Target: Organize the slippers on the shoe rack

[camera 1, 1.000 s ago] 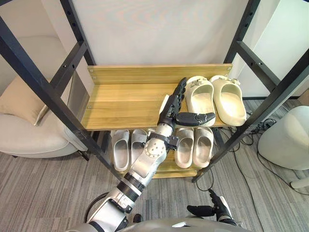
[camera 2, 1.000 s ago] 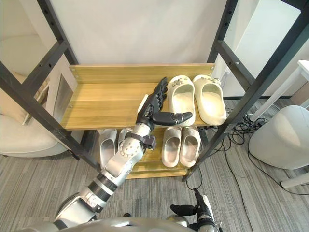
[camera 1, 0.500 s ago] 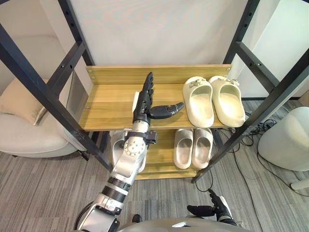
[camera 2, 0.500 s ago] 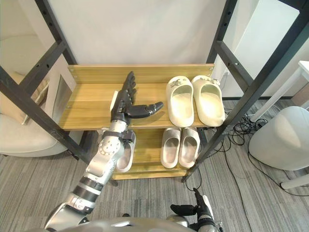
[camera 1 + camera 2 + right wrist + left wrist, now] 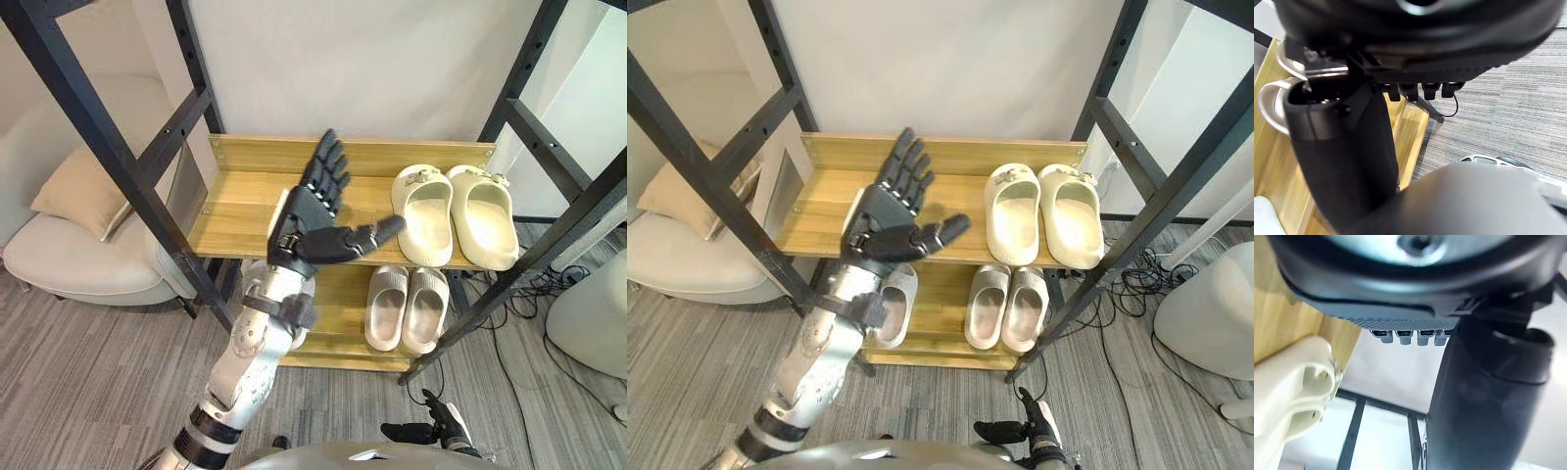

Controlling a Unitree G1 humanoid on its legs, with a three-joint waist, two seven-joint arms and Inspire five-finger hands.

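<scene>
- left hand [image 5: 309, 230] pulled back off the cream slippers [image 5: 423, 213], now well apart from them
- hand raised higher before the upper shelf [image 5: 240, 211], fingers straight, empty

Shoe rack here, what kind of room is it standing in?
Probably a living room or entryway: wooden shoe rack holding cream slippers, white armchair with a beige cushion, grey carpet.

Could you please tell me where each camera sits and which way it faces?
Left eye view: on the head, looking down at the shoe rack; open left hand before the upper shelf, right hand low.
Right eye view: beside it, same scene and hands.
Left wrist view: left wrist, along that hand towards the cream slippers.
Right wrist view: right wrist, along that hand towards rack boards and carpet.
Shared: cream slippers, in both eye views and left wrist view.
</scene>
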